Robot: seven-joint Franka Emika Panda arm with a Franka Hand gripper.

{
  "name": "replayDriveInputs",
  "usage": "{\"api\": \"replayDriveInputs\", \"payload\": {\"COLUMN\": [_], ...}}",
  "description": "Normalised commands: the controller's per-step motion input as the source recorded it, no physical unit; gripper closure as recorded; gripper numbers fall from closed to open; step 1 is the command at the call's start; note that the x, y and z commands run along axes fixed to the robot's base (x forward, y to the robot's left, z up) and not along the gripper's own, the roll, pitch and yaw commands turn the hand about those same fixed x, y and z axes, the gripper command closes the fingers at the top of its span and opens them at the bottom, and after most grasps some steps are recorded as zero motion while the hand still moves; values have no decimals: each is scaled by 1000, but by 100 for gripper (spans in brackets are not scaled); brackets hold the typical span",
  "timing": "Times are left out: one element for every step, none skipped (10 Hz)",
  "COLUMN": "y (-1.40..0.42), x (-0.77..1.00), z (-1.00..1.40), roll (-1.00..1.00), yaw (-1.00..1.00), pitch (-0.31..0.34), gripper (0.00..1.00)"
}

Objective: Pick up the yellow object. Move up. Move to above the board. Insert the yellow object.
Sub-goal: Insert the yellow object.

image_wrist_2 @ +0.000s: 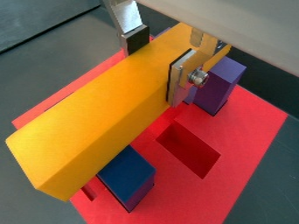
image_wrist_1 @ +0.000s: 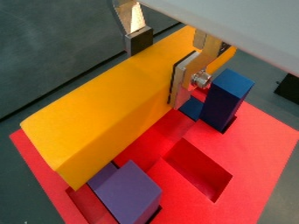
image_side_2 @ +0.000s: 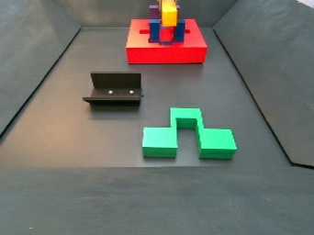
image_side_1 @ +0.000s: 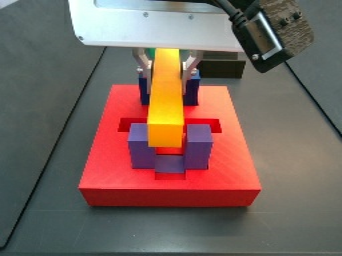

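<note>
My gripper (image_wrist_1: 162, 59) is shut on the yellow object (image_wrist_1: 105, 105), a long yellow-orange bar, gripping it near its middle. It shows the same way in a wrist view (image_wrist_2: 158, 58), with the bar (image_wrist_2: 100, 122) running out from the jaws. The bar hangs over the red board (image_wrist_1: 263, 166), lengthwise between its posts. In a side view the bar (image_side_1: 164, 90) lies between two purple posts (image_side_1: 140, 146) in front and two dark-blue posts (image_side_1: 194, 86) behind, about level with their tops. A recessed slot (image_wrist_2: 187, 149) lies open below. The bar does not touch the board (image_side_1: 167, 185).
The board (image_side_2: 166, 48) stands at the far end of the dark floor. The fixture (image_side_2: 114, 89) stands at mid-left. A green notched block (image_side_2: 185, 136) lies nearer the front. Dark walls ring the floor.
</note>
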Motion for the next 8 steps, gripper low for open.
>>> {"api": "replayDriveInputs", "payload": {"y": [0,0,0,-17,-40,-77,-106,-194], "x": [120,100,83,0,0,-34,-26,0], "z": [0,-43,-54,-100,-143,-194,-217,-189], "roll": [0,10,16,30,40,56,76,120], "yaw": [146,140,137,69,29,0,0,0], "pitch": [0,0,0,0,0,0,0,0], "gripper": [100,100,100,100,100,100,100,100]}}
